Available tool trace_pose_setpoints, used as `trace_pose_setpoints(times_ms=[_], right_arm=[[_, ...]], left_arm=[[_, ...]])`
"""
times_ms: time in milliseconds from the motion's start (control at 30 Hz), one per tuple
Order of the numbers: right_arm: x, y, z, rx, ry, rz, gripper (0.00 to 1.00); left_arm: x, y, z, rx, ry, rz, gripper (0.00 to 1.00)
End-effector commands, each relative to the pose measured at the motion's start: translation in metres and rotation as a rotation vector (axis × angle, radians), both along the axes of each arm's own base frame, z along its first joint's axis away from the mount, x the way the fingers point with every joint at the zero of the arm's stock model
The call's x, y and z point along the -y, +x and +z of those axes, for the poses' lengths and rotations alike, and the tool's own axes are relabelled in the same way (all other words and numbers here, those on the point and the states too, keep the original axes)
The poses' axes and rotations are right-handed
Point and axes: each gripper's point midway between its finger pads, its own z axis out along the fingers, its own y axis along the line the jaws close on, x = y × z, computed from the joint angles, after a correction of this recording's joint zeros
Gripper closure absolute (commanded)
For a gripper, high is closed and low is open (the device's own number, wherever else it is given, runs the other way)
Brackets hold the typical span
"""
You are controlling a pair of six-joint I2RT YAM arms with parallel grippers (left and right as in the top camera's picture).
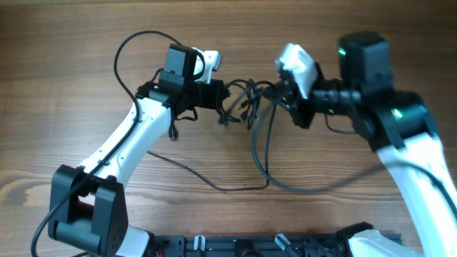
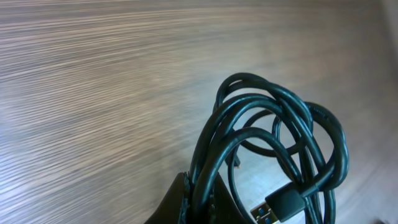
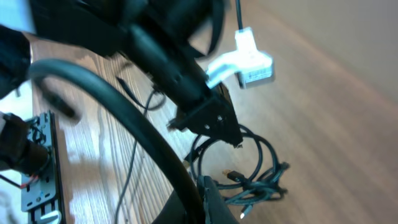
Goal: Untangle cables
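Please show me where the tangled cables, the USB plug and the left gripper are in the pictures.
cables [image 1: 243, 100], overhead view, middle of the knotted bundle.
USB plug [image 2: 286, 200], left wrist view, its black housing.
left gripper [image 1: 223, 93], overhead view, between its fingertips.

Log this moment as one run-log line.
knotted bundle of thin black cables: tangled, between both arms | left jaws: shut on bundle | right jaws: at bundle, grip unclear | loose loops trail onto wooden table
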Motion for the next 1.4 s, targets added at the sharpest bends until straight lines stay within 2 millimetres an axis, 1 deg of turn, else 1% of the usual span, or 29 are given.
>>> trace_pose_setpoints(times_ms=[0,33,67,100,167,233,267,333,367,433,500,567,633,667,733,767,800,867,900,933,967,1000,1033,1067,1100,1167,1233,1267,1367], right_arm=[[0.026,0.008,0.004,0.028,-0.084,-0.177,0.96],[0.038,0.017,-0.004,-0.021,-0.11,-0.298,0.96],[0.05,0.025,-0.019,-0.105,-0.125,-0.421,0.96],[0.051,0.03,-0.045,-0.267,-0.097,-0.531,0.96],[0.04,0.032,-0.072,-0.424,-0.059,-0.56,0.96],[0.012,0.029,-0.096,-0.54,-0.023,-0.446,0.96],[-0.001,0.03,-0.111,-0.586,-0.03,-0.406,0.96],[-0.026,0.035,-0.149,-0.656,-0.079,-0.372,0.96],[-0.035,0.036,-0.159,-0.678,-0.087,-0.368,0.96],[-0.069,0.034,-0.191,-0.717,-0.109,-0.324,0.96],[-0.103,0.031,-0.214,-0.732,-0.106,-0.289,0.96],[-0.137,0.031,-0.229,-0.719,-0.075,-0.261,0.95],[-0.171,0.035,-0.241,-0.676,-0.03,-0.258,0.95],[-0.189,0.038,-0.246,-0.615,-0.006,-0.244,0.9],[-0.216,0.037,-0.252,-0.543,0.03,-0.21,0.83],[-0.23,0.035,-0.254,-0.515,0.056,-0.182,0.77],[-0.246,0.031,-0.255,-0.483,0.089,-0.146,0.55],[-0.263,0.028,-0.263,-0.434,0.116,-0.131,0.45],[-0.267,0.029,-0.272,-0.413,0.109,-0.148,0.41],[-0.266,0.033,-0.281,-0.389,0.094,-0.184,0.4],[-0.263,0.04,-0.294,-0.354,0.067,-0.241,0.31],[-0.26,0.043,-0.3,-0.343,0.053,-0.262,0.3],[-0.262,0.04,-0.299,-0.355,0.063,-0.242,0.3],[-0.269,0.035,-0.292,-0.367,0.096,-0.194,0.31],[-0.28,0.028,-0.279,-0.378,0.152,-0.12,0.32],[-0.286,0.025,-0.273,-0.371,0.176,-0.095,0.35],[-0.289,0.023,-0.271,-0.363,0.186,-0.086,0.45],[-0.291,0.023,-0.272,-0.358,0.188,-0.086,0.54],[-0.294,0.017,-0.287,-0.364,0.177,-0.078,0.58]], left_arm=[[-0.023,0.013,-0.014,-0.039,0.071,0.186,0.96],[-0.028,0.015,-0.016,-0.052,0.077,0.233,0.96],[-0.033,0.016,-0.017,-0.058,0.087,0.265,0.96],[-0.046,0.019,-0.02,-0.086,0.087,0.329,0.96],[-0.048,0.019,-0.017,-0.114,0.029,0.317,0.96],[-0.046,0.018,-0.01,-0.153,-0.073,0.28,0.96],[-0.053,0.02,-0.008,-0.162,-0.098,0.288,0.96],[-0.09,0.026,-0.011,-0.188,-0.105,0.378,0.96],[-0.105,0.028,-0.013,-0.203,-0.108,0.42,0.96],[-0.144,0.029,-0.017,-0.26,-0.131,0.554,0.96],[-0.175,0.026,-0.02,-0.296,-0.144,0.647,0.96],[-0.198,0.023,-0.023,-0.325,-0.157,0.724,0.96],[-0.218,0.02,-0.025,-0.344,-0.168,0.785,0.96],[-0.228,0.018,-0.025,-0.348,-0.172,0.809,0.96],[-0.238,0.017,-0.025,-0.348,-0.176,0.834,0.96],[-0.24,0.017,-0.025,-0.348,-0.177,0.839,0.96],[-0.241,0.017,-0.025,-0.348,-0.177,0.842,0.96],[-0.241,0.017,-0.026,-0.347,-0.174,0.844,0.94],[-0.241,0.017,-0.026,-0.347,-0.174,0.843,0.93],[-0.241,0.017,-0.026,-0.347,-0.174,0.843,0.92],[-0.241,0.017,-0.026,-0.347,-0.174,0.843,0.91],[-0.241,0.017,-0.026,-0.347,-0.173,0.843,0.83],[-0.243,0.017,-0.026,-0.345,-0.167,0.847,0.72],[-0.244,0.017,-0.027,-0.344,-0.16,0.851,0.65],[-0.244,0.017,-0.027,-0.34,-0.156,0.848,0.63],[-0.248,0.016,-0.029,-0.338,-0.136,0.863,0.62],[-0.249,0.016,-0.029,-0.337,-0.132,0.865,0.62],[-0.249,0.016,-0.029,-0.337,-0.132,0.865,0.62],[-0.249,0.016,-0.029,-0.337,-0.132,0.864,0.47]])
